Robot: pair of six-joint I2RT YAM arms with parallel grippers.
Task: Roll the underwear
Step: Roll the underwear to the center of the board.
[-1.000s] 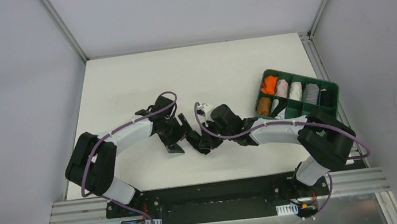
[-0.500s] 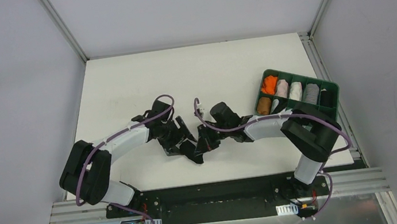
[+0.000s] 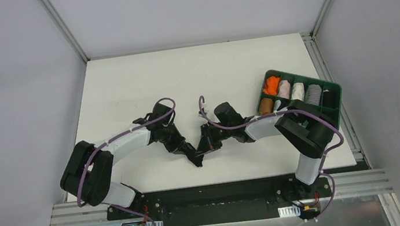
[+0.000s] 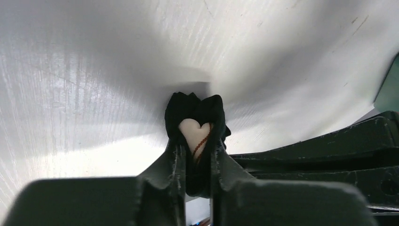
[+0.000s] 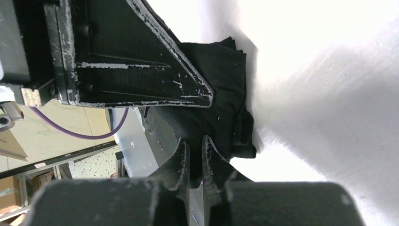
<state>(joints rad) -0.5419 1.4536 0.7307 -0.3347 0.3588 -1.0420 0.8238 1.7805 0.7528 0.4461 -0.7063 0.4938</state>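
Underwear [image 3: 195, 158]: black cloth, gathered into a small crumpled bundle on the white surface [image 3: 209, 71], near its front edge and about midway across, between the two hands; not formed into a tidy roll. Left hand [image 3: 187, 151]: reaches in from the left, closed on the bundle's left end; its wrist view shows the fingers [image 4: 175, 162] pinching the underwear [image 4: 195, 110] from both sides, with a pale heart-shaped fold [image 4: 194, 133], crossed by a thin red line, squeezed up between them. Right hand [image 3: 207, 146]: reaches in from the right, touching the same bundle; in its wrist view the fingers [image 5: 181, 157] stand almost together, tips sunk in the underwear [image 5: 226, 89], gripping a fold of it; a broad dark finger [image 5: 141, 61] of the left hand lies just beyond, against the same cloth. Green tray [image 3: 304, 79]: compartmented, at the right edge of the surface, well apart from the bundle; holds rolled garments, among them an orange roll [image 3: 270, 85], a white roll [image 3: 297, 91], a striped grey roll [image 3: 314, 94] and a brown roll [image 3: 266, 106].
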